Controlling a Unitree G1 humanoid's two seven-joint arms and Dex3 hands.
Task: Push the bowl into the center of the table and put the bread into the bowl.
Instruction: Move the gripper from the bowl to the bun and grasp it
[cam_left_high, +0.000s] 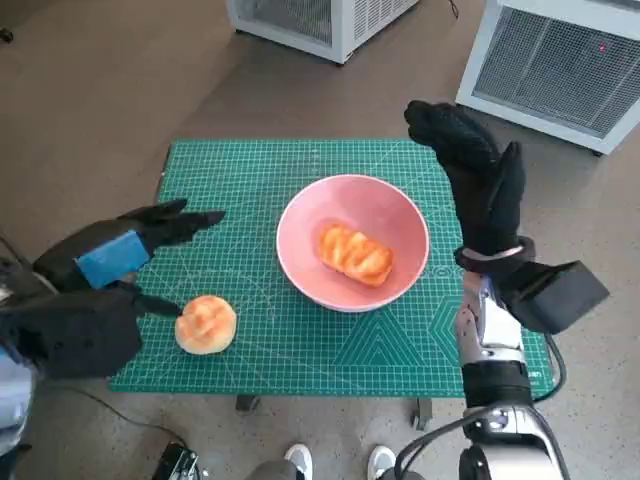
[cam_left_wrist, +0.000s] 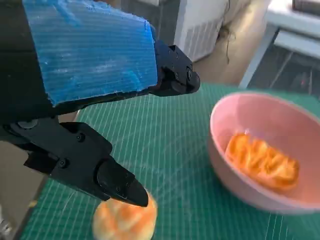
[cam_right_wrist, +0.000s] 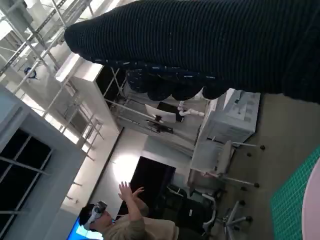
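The round bun (cam_left_high: 206, 323) lies near the front left edge of the green mat (cam_left_high: 260, 170), on the robot's left. The left hand (cam_left_high: 110, 255) is just beside it, fingers spread and holding nothing; one black fingertip (cam_left_wrist: 122, 188) reaches the bun's near side, though I cannot tell whether it touches. The bun is round, so it has no long axis to line up with.

Past it, toward the right, the pink bowl (cam_left_high: 400, 215) sits about mid-mat and already holds one long loaf (cam_left_high: 354, 253), lying slantwise. So the left hand is plainly nearer, and the carry would run rightward.

Farther off, the right hand (cam_left_high: 478, 175) is raised beside the bowl's right rim, fingers extended, empty, apparently not touching.
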